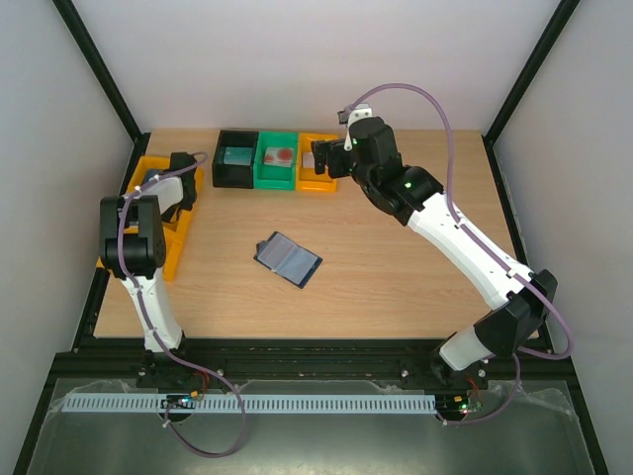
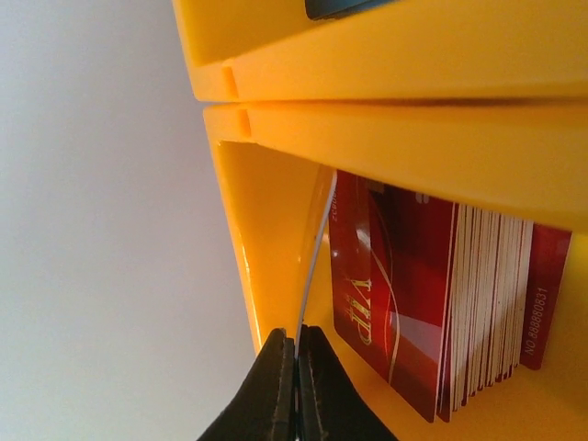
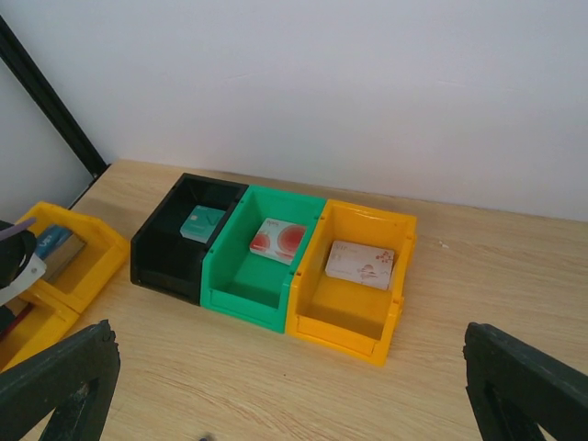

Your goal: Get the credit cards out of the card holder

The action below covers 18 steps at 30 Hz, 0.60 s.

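1. The holder (image 1: 288,259) lies open and flat at the centre of the table (image 1: 396,287), turned askew. It has a dark rim around blue-grey pockets. Neither claw touches it. Whether any cards sit in its pockets cannot be told, and no writing on it can be read.
2. The left claw (image 2: 296,354) is at about 10 o'clock from the holder, well apart from it, inside the yellow side bin (image 2: 266,211). Its fingers are pressed together on a thin card (image 2: 314,248), seen edge-on as a white line running up from between the tips.
3. At 3 o'clock from that thin card, in the left wrist view, a red stack (image 2: 478,303) of cards stands on edge in the same bin. The front card carries "VIP" in gold letters, lying sideways. The card at the far end of the stack shows "NO." and a row of digits that I cannot read with certainty.
4. The right claw (image 3: 289,367) stands wide open and holds nothing. It hangs at about 12 to 1 o'clock from the holder, by a row of three bins at the far edge of the table.
5. In the right wrist view the black bin (image 3: 161,253) holds a teal card (image 3: 202,222). The green bin (image 3: 241,294) next to it holds a white card (image 3: 278,241) with red patches. The yellow bin (image 3: 344,317) holds a pale card (image 3: 360,264) with a faint reddish pattern. The print on these three is too small to read.
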Each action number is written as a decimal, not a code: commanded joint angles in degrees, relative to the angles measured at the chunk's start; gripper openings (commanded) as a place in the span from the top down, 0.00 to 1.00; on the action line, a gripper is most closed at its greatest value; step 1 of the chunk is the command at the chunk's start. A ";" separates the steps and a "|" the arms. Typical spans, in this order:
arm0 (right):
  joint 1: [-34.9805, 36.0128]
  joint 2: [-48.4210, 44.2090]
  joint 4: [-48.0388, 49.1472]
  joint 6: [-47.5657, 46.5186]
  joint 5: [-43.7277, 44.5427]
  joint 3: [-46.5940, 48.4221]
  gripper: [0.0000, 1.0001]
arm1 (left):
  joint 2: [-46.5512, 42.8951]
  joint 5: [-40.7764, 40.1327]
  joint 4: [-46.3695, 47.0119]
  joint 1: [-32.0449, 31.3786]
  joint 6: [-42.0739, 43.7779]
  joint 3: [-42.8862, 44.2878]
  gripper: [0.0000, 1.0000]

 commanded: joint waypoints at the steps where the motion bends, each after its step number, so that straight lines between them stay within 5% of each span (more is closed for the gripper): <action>1: -0.14 -1.73 -0.82 -1.07 0.34 -0.41 0.01 | 2.64 1.26 0.30 0.07 1.33 1.96 0.96; 5: -0.11 -1.86 -0.82 -1.22 -0.35 -0.19 0.01 | 2.42 4.23 -2.79 -0.01 -0.34 3.21 0.54; 7: -0.12 -2.11 -0.73 -1.22 -0.46 -0.31 0.01 | 2.06 4.59 -3.16 0.03 -0.33 3.21 0.42; 18: -0.15 -3.76 -1.26 -1.30 -1.02 -1.64 0.01 | -0.06 9.63 -6.24 -0.28 -1.16 6.46 0.28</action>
